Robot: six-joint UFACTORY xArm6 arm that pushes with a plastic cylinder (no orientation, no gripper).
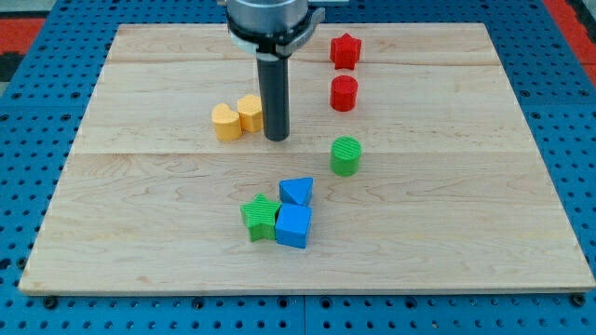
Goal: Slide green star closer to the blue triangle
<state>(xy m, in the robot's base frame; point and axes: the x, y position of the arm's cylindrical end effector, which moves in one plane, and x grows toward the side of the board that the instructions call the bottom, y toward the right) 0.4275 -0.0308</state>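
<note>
Underneath, pale wooden board [140, 186], blue pegboard [37, 102] around it, no hand, my tip [276, 139] beside yellow blocks [237, 118].

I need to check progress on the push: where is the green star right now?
The green star sits low in the view, just left of centre, touching the blue cube on its right, with the blue triangle just up and right. My tip is well above it.
</note>
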